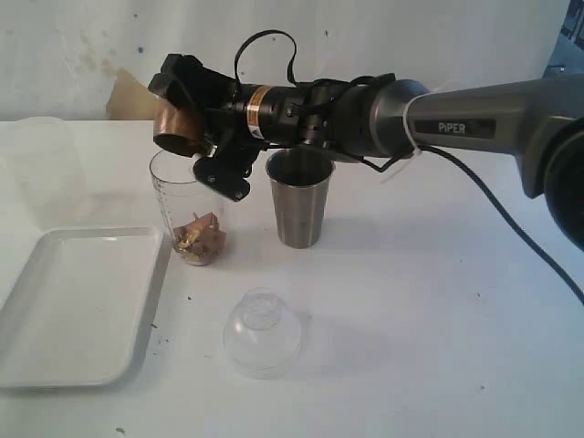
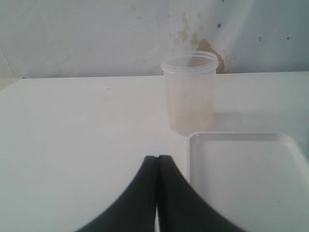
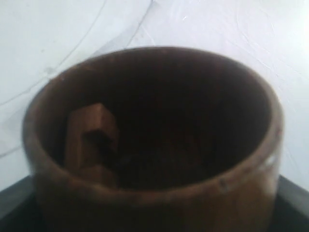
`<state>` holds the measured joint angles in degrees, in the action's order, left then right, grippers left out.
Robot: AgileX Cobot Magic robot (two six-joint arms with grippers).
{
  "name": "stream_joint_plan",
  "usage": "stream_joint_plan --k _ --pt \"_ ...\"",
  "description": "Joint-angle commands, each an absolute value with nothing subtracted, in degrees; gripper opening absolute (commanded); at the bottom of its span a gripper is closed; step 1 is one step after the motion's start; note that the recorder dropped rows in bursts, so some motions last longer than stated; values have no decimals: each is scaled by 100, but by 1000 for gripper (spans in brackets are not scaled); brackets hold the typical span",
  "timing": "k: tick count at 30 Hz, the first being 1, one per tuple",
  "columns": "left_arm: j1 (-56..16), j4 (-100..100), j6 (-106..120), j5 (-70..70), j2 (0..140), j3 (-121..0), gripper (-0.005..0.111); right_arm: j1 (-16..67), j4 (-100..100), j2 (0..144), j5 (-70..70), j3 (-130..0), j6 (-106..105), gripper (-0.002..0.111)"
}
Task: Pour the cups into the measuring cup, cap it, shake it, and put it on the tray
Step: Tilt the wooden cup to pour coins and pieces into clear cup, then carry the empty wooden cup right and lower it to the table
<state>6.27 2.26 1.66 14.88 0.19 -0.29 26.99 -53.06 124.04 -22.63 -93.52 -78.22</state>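
the right end effector is clenched on the wooden cup, reaching across from the right and holding it tipped on its side with the mouth just above the rim of the measuring cup, an attitude that suits letting the contents slide straight down into the clear cylinder rather than onto the counter. the right wrist view looks into the cup's dark, reddish-brown bowl, where one brown block lies against the inner wall, so the pour looks nearly but not fully done. the measuring cup stands upright on the counter just beside the tray, its clear wall showing a small heap of brown pieces at the bottom. the steel tumbler stands upright near it on the other side, close enough for a short reach; whether it holds anything cannot be told. a clear domed lid lies on the counter in front of both, probably kept near for capping. the left end effector is held well above the counter by the tray's edge with its fingers pressed together on nothing, apparently parked out of the way, with a frosted cup beyond the tray.
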Motion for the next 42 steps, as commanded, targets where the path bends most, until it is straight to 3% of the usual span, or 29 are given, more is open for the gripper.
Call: stream_joint_plan --k 1,19,33,38,42 --pt "622 256 158 1419 0 0 0 2710 -5265 12346 -2324 -9391 -8071 0" --pt "622 256 158 1419 0 0 0 2733 -4782 12224 -2707 -9391 -8365 0" --pt "622 256 158 1419 0 0 0 2828 -4587 12208 -2201 -9391 -9238 0" --pt "622 256 158 1419 0 0 0 2828 -4087 12199 -2730 -9391 -8313 0" --pt "622 256 158 1419 0 0 0 2828 -3821 12007 -3036 -9391 -5960 0"
